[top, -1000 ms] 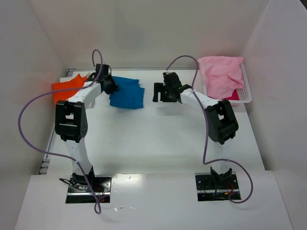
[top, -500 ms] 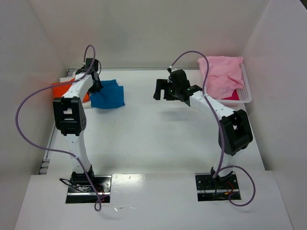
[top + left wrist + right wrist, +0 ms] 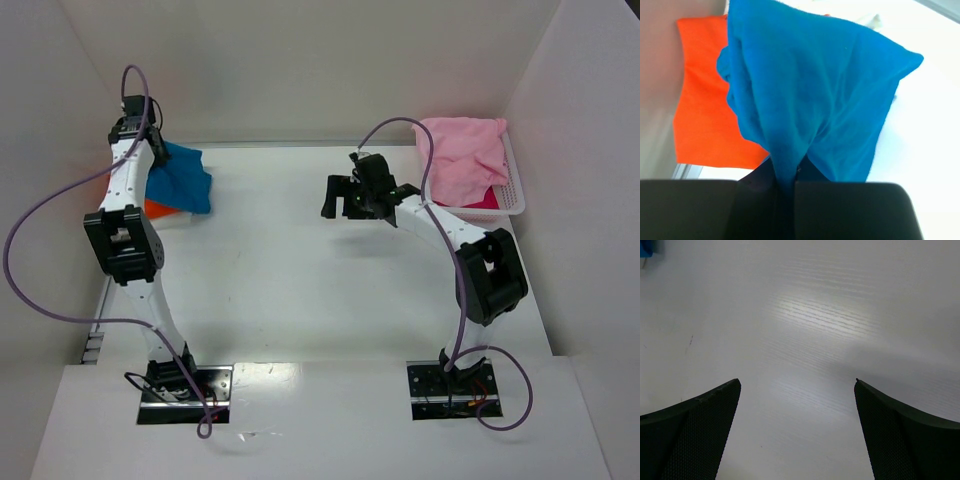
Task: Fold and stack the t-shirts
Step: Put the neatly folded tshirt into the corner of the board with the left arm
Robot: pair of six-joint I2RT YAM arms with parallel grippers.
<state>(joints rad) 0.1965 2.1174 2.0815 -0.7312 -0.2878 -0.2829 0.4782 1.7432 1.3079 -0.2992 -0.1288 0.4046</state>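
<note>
My left gripper [image 3: 152, 152] is shut on the folded bright blue t-shirt [image 3: 183, 181] at the far left of the table. In the left wrist view the blue t-shirt [image 3: 815, 95] hangs from my jaws over the folded orange t-shirt [image 3: 702, 110]. The orange t-shirt [image 3: 157, 209] shows only as a strip under the blue one in the top view. The pale pink t-shirt [image 3: 462, 158] lies heaped in the white basket [image 3: 514, 196] at the far right. My right gripper [image 3: 338, 196] is open and empty above the bare table, near the middle.
White walls close in the table on the left, back and right. The left arm's purple cable [image 3: 40, 215] loops out to the left. The right wrist view shows only bare white tabletop [image 3: 805, 330] between my fingers.
My left gripper has carried the blue t-shirt leftward from the table's back middle to over the orange t-shirt. My right gripper has shifted slightly and stays open.
</note>
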